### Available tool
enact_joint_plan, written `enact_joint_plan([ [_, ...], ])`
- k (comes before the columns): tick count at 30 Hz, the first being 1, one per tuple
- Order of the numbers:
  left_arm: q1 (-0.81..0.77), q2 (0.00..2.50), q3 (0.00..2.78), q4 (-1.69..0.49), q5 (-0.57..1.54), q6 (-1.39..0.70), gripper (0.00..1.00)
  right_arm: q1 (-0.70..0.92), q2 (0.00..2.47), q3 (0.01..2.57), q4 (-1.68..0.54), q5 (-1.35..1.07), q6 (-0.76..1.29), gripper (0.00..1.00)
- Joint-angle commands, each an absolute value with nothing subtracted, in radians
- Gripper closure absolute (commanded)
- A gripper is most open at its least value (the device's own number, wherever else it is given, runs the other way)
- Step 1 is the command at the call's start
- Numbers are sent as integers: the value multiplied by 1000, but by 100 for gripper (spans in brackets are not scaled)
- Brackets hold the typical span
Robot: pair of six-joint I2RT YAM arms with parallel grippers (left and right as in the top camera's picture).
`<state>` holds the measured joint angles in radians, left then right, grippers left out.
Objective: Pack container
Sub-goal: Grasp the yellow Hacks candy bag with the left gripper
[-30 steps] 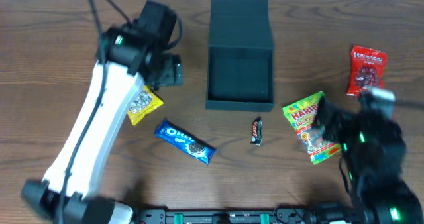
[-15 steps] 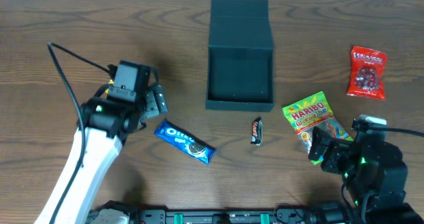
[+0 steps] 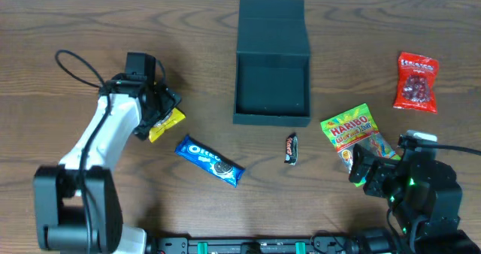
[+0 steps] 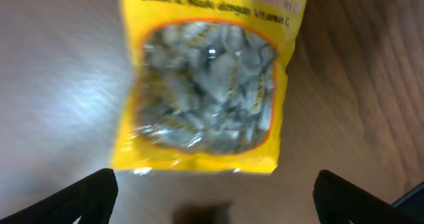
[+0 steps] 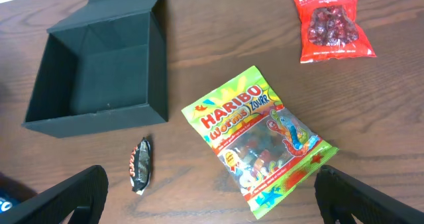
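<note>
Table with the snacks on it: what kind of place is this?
Probably a robot lab or test bench: a left arm and right arm sit at a wooden table, with the Haribo bag and Oreo pack lying near an open dark box.

Container: I see the dark teal-black square cardboard box (image 5: 99,71) in the upper left of the frame, its flap lid folded back and its inner walls and floor showing.
Gummy bag: a green-and-yellow Haribo plastic packet (image 5: 262,141) lies flat and tilted, right of centre.
Red bag: a red plastic packet of dark red sweets (image 5: 333,22) lies flat at the upper right.
Small bar: a dark foil-wrapped bar (image 5: 140,164) lies at the lower left, just below the box.
Right gripper (image 5: 215,201): its black tips sit in both lower corners, spread wide over the brown wooden table (image 5: 199,52).
</note>
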<state>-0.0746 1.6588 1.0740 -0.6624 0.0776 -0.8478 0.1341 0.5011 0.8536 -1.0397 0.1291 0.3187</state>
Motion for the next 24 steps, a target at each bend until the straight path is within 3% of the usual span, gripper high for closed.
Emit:
enact_joint_plan([
  [1, -71, 1695, 1076, -628, 113, -906, 5, 138, 497, 857, -1042, 127, 321, 1],
  [24, -18, 1747, 1084, -590, -11, -905, 4, 138, 497, 857, -1040, 127, 321, 1],
])
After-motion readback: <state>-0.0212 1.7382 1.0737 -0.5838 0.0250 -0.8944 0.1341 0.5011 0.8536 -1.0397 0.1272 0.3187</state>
